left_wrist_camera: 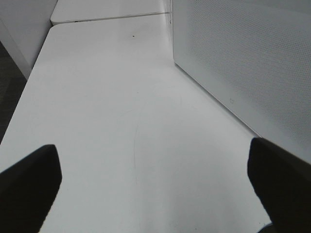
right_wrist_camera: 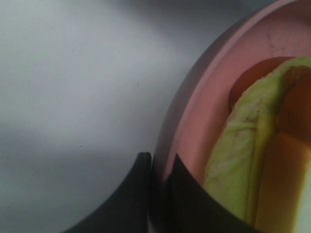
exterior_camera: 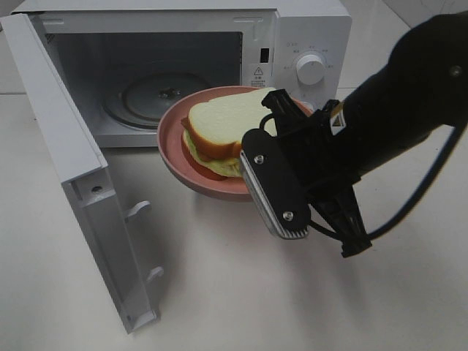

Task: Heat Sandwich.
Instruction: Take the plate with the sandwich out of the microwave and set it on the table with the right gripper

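Right now the right gripper (right_wrist_camera: 158, 194) is pinched nearly shut on the rim of the pink plate (exterior_camera: 175, 157); in the right wrist view one dark finger sits outside the rim and the other inside it, with the thin wall of the plate between them. Outward from that grip, the sandwich (exterior_camera: 223, 128) lies on the plate just beyond the fingers, its green filling and tan crust close to the inner finger but not visibly touched by it.

From the high camera, the plate hangs tilted in front of the open microwave (exterior_camera: 307, 29), its far edge at the mouth of the cavity and partly over the sill. The glass turntable (exterior_camera: 150, 95) lies farther in, beyond the plate and toward the hinge side. So the line that matters runs from the gripper through the plate and sandwich to the turntable: the load is ahead of the tool, and the cavity is ahead of the load. The sandwich's long side appears to lie roughly across that line.

The microwave door (exterior_camera: 88, 190) stands swung wide on the left, clear of the path. The left gripper (left_wrist_camera: 155, 194) is spread fully apart and holds nothing, hovering over bare table (left_wrist_camera: 121, 107) beside the outer face of the microwave's open door. The right arm is plainly the nearer one, and I judge the coming move to be a push inward, levelling the plate so the sandwich does not slide.
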You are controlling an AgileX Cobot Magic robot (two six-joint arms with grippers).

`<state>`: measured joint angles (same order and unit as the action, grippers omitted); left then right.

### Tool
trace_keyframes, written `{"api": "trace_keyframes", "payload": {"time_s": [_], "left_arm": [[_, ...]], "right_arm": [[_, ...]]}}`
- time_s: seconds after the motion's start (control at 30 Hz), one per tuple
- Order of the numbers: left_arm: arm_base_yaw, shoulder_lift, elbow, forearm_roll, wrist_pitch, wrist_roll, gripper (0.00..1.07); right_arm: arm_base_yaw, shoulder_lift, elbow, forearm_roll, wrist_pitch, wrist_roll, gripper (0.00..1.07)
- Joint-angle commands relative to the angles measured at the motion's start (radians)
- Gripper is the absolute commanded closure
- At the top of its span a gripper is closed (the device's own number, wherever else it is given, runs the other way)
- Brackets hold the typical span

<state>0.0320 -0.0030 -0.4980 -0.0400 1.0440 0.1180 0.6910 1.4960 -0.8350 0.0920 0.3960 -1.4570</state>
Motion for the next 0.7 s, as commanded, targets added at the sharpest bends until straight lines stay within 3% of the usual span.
{"api": "trace_keyframes", "payload": {"time_s": [0.03,0.33,0.7], "left_arm": [[0.003,-0.022,0.002,-0.003,-0.009,-0.007,0.07],[0.003,-0.022,0.002,-0.003,-0.009,-0.007,0.07],[0.003,-0.022,0.002,-0.003,-0.009,-0.007,0.07]], "right_arm": [[-0.003,-0.056,0.035,0.003,-0.026,0.013,1.07],[-0.003,-0.246,0.189,0.001,-0.015,0.064,1.07],[-0.003,-0.382,0.273,-0.020,0.051,0.149,1.07]]}}
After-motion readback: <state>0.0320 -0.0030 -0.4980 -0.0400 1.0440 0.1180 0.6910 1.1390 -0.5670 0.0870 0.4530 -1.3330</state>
